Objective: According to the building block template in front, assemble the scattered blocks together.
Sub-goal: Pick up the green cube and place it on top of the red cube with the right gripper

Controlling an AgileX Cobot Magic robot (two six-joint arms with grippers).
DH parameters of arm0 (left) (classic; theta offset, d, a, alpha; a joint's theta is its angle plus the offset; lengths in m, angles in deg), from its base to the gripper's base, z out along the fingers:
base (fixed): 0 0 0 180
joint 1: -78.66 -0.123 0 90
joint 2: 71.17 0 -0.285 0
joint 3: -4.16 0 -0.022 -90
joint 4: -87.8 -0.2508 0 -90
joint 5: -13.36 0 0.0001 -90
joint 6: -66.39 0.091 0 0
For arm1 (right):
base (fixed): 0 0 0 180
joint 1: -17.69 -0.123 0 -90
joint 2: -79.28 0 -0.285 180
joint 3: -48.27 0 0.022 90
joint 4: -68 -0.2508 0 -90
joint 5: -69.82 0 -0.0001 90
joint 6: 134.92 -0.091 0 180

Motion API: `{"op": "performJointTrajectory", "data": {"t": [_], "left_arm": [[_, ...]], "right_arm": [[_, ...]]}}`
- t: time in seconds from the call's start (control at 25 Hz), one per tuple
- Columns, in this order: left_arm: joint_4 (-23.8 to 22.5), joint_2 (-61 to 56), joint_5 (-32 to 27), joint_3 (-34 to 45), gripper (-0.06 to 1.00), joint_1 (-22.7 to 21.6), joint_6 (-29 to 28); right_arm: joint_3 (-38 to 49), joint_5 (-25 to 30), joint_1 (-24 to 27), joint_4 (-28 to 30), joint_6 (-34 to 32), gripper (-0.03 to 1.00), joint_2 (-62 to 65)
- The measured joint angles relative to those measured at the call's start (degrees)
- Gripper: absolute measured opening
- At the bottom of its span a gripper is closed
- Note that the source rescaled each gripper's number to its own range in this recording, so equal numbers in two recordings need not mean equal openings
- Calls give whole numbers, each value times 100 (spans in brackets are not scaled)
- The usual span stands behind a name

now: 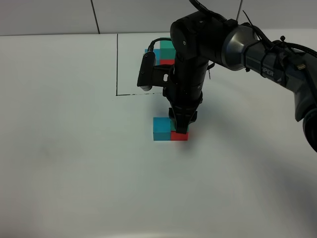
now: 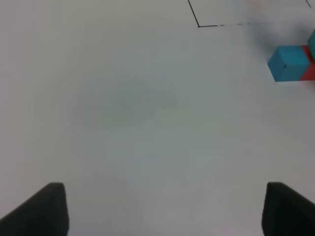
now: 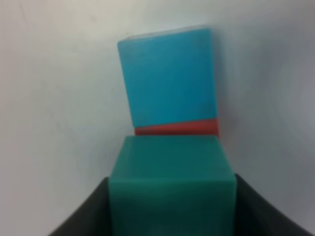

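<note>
My right gripper [image 1: 181, 127] reaches down at the table's middle, shut on a green block [image 3: 172, 182]. The green block rests on or just above a red block [image 1: 179, 136]; I cannot tell if they touch. A blue block [image 1: 161, 129] sits against the red block's left side. In the right wrist view the blue block [image 3: 167, 78] and a strip of the red block [image 3: 177, 129] show beyond the green one. The template [image 1: 166, 52] of blue, green and red blocks stands at the back, partly hidden by the arm. My left gripper [image 2: 162, 211] is open and empty over bare table.
A black line [image 1: 117, 64] marks a square around the template, with its corner [image 2: 198, 25] also in the left wrist view. The right arm [image 1: 247, 47] stretches in from the right above the table. The left arm is out of the exterior view.
</note>
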Motion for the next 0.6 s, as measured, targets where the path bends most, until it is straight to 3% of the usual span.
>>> {"op": "performJointTrajectory", "data": {"t": [0.6], "left_arm": [[0,0,0,0,98,0,0]], "right_arm": [[0,-49,0,-30,66,1,-47]]}}
